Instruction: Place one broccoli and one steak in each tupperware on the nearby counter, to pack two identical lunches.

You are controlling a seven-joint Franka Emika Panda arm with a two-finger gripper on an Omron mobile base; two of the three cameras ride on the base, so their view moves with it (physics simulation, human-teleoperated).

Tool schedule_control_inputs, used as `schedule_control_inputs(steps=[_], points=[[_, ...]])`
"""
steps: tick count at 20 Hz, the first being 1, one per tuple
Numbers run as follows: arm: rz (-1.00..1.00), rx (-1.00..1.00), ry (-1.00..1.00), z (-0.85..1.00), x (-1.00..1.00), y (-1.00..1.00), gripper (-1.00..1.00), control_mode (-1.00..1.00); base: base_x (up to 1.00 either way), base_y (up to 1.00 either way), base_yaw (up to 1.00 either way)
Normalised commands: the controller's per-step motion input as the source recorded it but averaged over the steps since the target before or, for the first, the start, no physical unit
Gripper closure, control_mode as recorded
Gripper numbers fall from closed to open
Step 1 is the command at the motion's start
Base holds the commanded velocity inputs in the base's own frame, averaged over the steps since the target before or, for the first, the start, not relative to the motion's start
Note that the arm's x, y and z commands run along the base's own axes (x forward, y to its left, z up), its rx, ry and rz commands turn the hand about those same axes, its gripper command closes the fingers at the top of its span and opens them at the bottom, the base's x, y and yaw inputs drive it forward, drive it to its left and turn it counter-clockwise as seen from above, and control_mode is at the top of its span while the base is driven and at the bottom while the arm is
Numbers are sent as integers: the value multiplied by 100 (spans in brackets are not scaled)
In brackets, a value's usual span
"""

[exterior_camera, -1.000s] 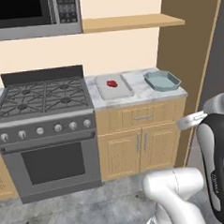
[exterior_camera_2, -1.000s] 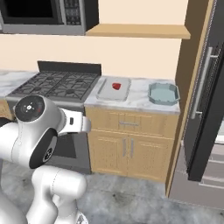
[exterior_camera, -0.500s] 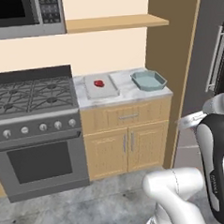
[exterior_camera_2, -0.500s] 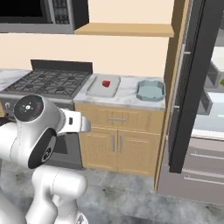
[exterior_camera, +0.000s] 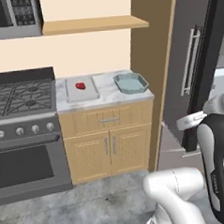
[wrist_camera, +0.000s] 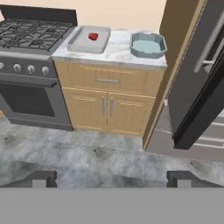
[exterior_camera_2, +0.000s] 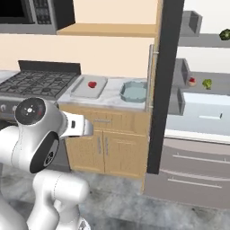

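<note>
On the marbled counter [exterior_camera: 106,96] lie two tupperware: a pale grey tray [exterior_camera: 82,90] [exterior_camera_2: 85,89] [wrist_camera: 85,42] with a red steak [exterior_camera: 80,86] [exterior_camera_2: 92,84] [wrist_camera: 92,36] in it, and to its right an empty pale teal one [exterior_camera: 131,83] [exterior_camera_2: 134,92] [wrist_camera: 148,45]. In the open fridge, a broccoli [exterior_camera_2: 207,83] and a small red piece [exterior_camera_2: 192,81] sit on a middle shelf, with a second broccoli [exterior_camera_2: 224,34] on a higher shelf. My gripper [wrist_camera: 112,178] is open and empty, well back from the counter above the floor.
A gas stove [exterior_camera: 19,98] with its oven stands left of the counter. The dark fridge door [exterior_camera_2: 164,90] stands open, edge-on, right beside the teal container. A wooden shelf [exterior_camera: 92,25] hangs above the counter. Grey floor [wrist_camera: 100,153] lies in front of the cabinets.
The base has moved to the right, so the whole scene has slid left and the open fridge's shelves have come into view. The gripper has stayed open.
</note>
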Motion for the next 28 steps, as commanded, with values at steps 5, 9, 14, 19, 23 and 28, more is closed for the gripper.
schedule_control_inputs(steps=[5,9,14,19,23,28], points=[[0,0,0,0,0,0,-100,100,0,-68,0],[0,0,0,0,0,0,-100,100,0,-74,0],[0,0,0,0,0,0,-100,100,0,-76,0],[0,0,0,0,0,0,-100,100,0,-80,0],[0,0,0,0,0,0,-100,100,0,-77,0],[0,0,0,0,0,0,-100,100,0,-63,0]])
